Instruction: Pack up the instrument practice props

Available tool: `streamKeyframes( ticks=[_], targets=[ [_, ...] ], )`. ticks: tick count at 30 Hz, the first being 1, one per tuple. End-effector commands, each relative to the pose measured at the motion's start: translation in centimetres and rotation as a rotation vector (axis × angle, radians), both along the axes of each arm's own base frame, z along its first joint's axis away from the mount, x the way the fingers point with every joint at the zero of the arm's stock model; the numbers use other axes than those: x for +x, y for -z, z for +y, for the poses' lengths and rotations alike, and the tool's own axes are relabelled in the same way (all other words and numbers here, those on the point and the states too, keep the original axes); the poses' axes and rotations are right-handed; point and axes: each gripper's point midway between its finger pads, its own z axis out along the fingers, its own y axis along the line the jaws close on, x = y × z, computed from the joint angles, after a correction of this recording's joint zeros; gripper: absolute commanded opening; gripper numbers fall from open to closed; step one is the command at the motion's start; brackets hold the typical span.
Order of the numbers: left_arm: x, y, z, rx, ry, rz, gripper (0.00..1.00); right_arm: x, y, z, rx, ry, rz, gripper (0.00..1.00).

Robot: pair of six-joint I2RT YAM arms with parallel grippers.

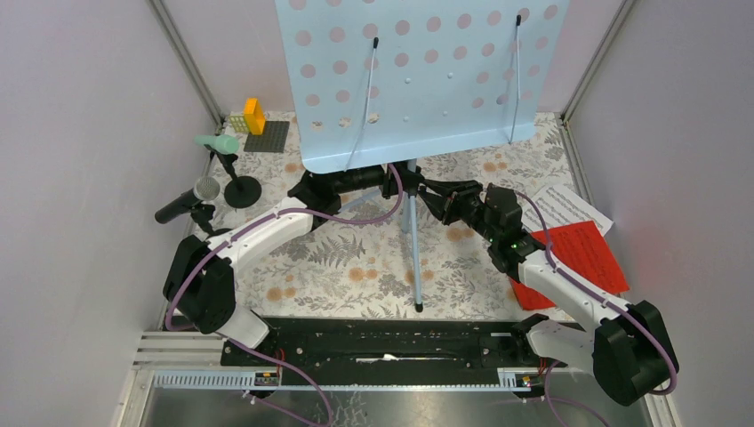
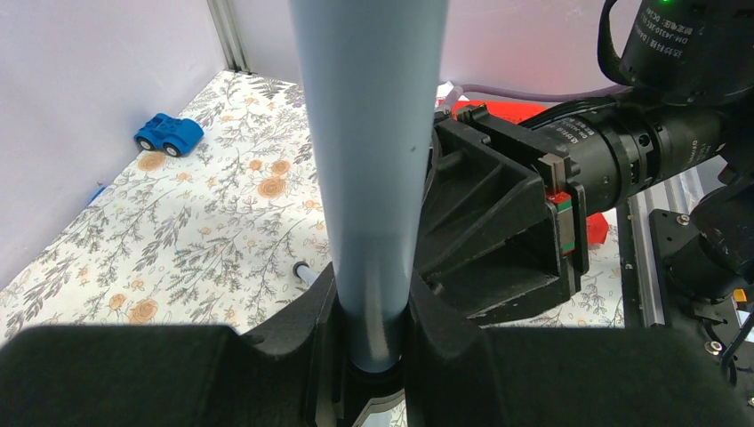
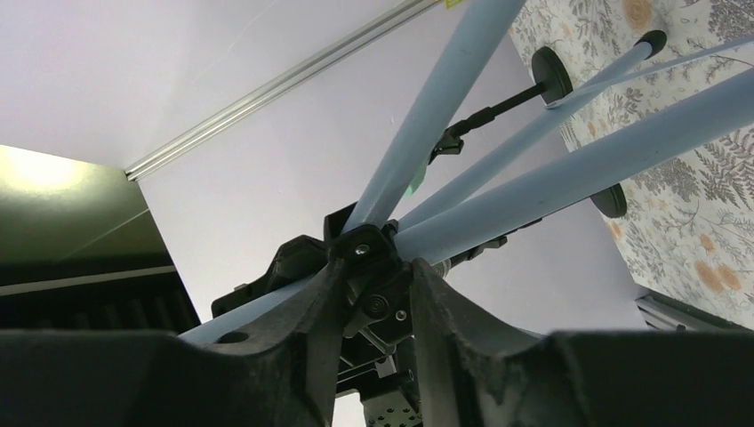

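the music rack (image 1: 418, 71) stands mid-desk toward the far edge, its pole (image 2: 369, 133) upright. my left claw (image 2: 373, 307) pinches that pole. opposite, my right claw (image 3: 375, 276) brackets the leg hub (image 3: 363, 247); i can't tell if it grips.
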Motion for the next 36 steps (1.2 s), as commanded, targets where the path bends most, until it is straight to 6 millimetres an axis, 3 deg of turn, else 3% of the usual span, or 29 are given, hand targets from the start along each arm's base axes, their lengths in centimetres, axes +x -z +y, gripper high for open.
streamKeyframes(
  ticks=[1, 7, 12, 16, 20, 23, 29, 36],
  targets=[
    [-2.6, 5.9, -0.8, 0.122, 0.07, 0.18, 0.0, -0.2, -3.1, 0.4, 0.047, -0.017, -0.097, 0.32],
    [-2.6, 5.8, -0.8, 0.121, 0.068, 0.178, 0.0, -0.2, -2.7, -0.1, 0.032, 0.008, -0.1, 0.0],
    [-2.6, 5.8, -0.8, 0.121, 0.07, 0.18, 0.0, -0.1, -2.3, 0.0, -0.062, -0.001, -0.165, 0.0],
    [-2.6, 5.8, -1.0, 0.122, 0.076, 0.178, 0.0, 0.0, -1.9, 1.3, -0.252, -0.088, -0.321, 0.0],
    [-2.6, 6.3, -0.9, 0.136, 0.074, 0.182, 0.0, -1.4, -3.0, 3.7, -0.398, -0.283, -0.624, 0.0],
    [-2.5, 6.3, -1.1, 0.139, 0.082, 0.188, 0.0, -2.1, -2.9, 4.4, -0.521, -0.358, -0.859, 0.0],
    [-2.7, 6.2, -1.4, 0.133, 0.101, 0.197, 0.0, -3.3, -0.3, 3.8, -0.774, -0.359, -1.298, 0.0],
    [-2.8, 5.9, -1.5, 0.128, 0.108, 0.202, 0.0, -7.1, 1.3, 5.2, -0.81, -0.545, -1.8, 0.0]
  ],
)
